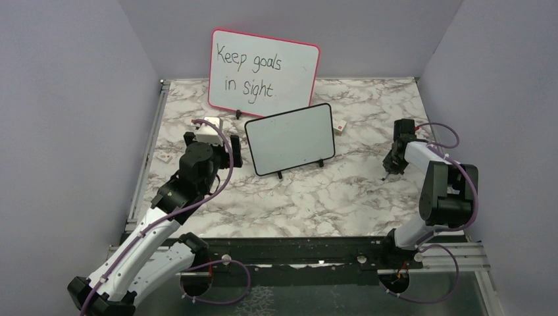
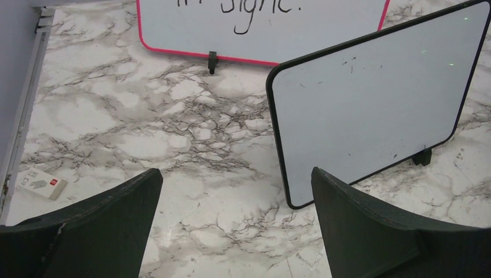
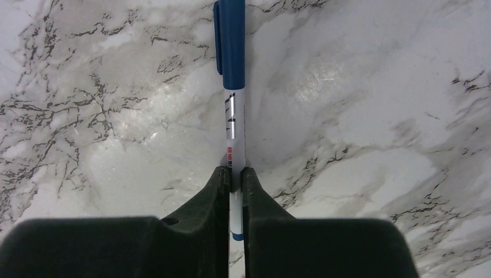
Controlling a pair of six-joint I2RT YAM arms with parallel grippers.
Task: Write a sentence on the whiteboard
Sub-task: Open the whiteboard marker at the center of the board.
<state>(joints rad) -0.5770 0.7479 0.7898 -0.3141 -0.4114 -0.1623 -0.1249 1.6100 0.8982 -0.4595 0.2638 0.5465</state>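
Your right arm dips to the table (image 1: 342, 191), right gripper (image 3: 232, 171) clamped on the marker (image 3: 230, 58); the whiteboard (image 1: 290, 139) stands well to its left; left gripper (image 2: 237, 179) gapes.

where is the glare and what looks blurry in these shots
Right wrist view: a soft sheen on the marble table beside the marker, which is sharp; the right gripper shut on it is dark, detail lost. Left wrist view: even light, the small whiteboard crisp. Top view: diffuse light, faint shadows.
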